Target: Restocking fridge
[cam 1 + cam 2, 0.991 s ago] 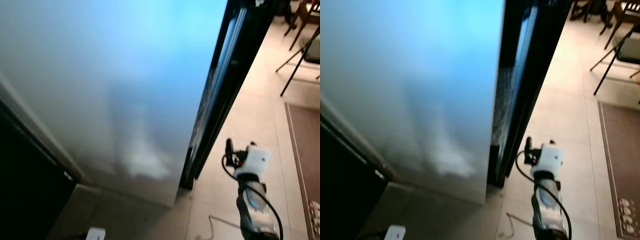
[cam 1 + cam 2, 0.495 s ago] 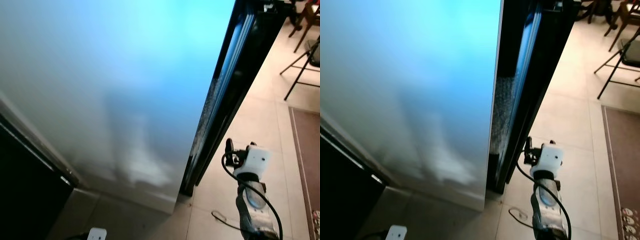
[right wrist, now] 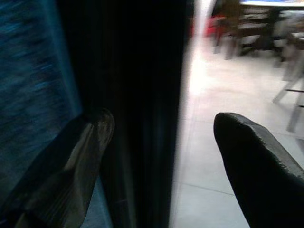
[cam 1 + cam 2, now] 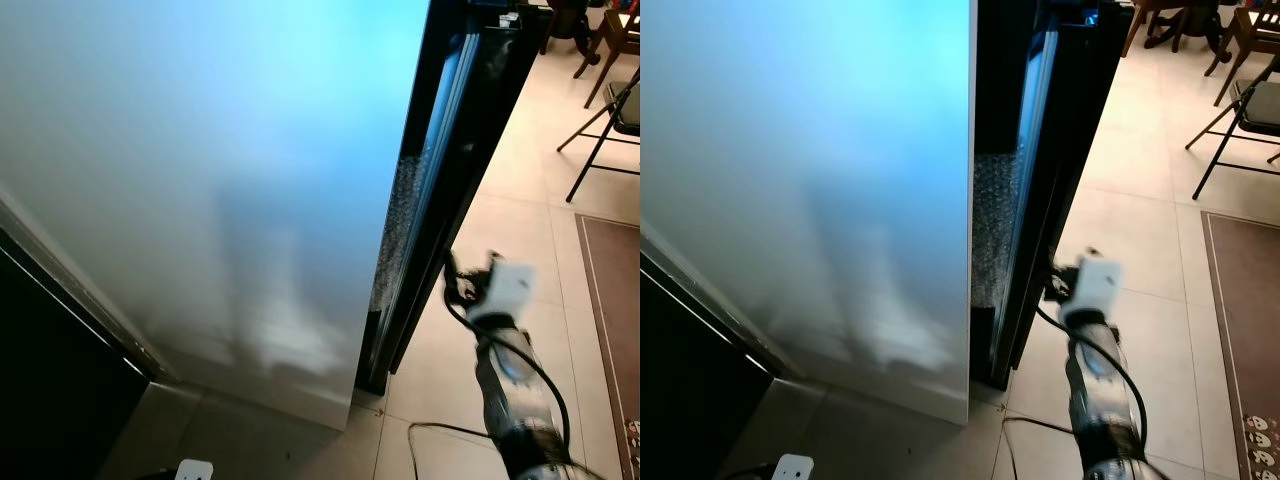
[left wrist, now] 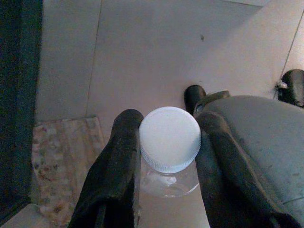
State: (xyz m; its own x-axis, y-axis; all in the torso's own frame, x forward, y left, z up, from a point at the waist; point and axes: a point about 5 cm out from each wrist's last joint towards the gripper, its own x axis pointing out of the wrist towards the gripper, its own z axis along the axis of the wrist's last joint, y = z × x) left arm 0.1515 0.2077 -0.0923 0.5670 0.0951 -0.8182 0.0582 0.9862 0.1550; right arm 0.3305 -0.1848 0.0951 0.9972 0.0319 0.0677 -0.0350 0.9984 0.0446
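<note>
Left gripper (image 5: 164, 142) clamped on a clear bottle (image 5: 170, 142) with white cap, above tiled floor (image 5: 142, 47), fridge door (image 4: 220, 180) pale and wide, right gripper (image 3: 161, 133) fingers spread apart at the door's dark edge (image 4: 1035, 200).

The fridge door (image 4: 200, 180) is pale grey-white with a light blue sheen toward its upper part, and its edge (image 4: 1040, 180) just beside the right gripper (image 3: 161, 137) is black. The right gripper's fingers (image 3: 251, 161) are black, and its wrist housing (image 4: 508, 285) is white. Between the left gripper's (image 5: 166, 142) black fingers (image 5: 118, 166), the bottle (image 5: 168, 175) is clear with a white ribbed cap (image 5: 169, 137). The floor tiles (image 4: 1140, 250) are cream; the rug (image 4: 1245, 330) is brown.
</note>
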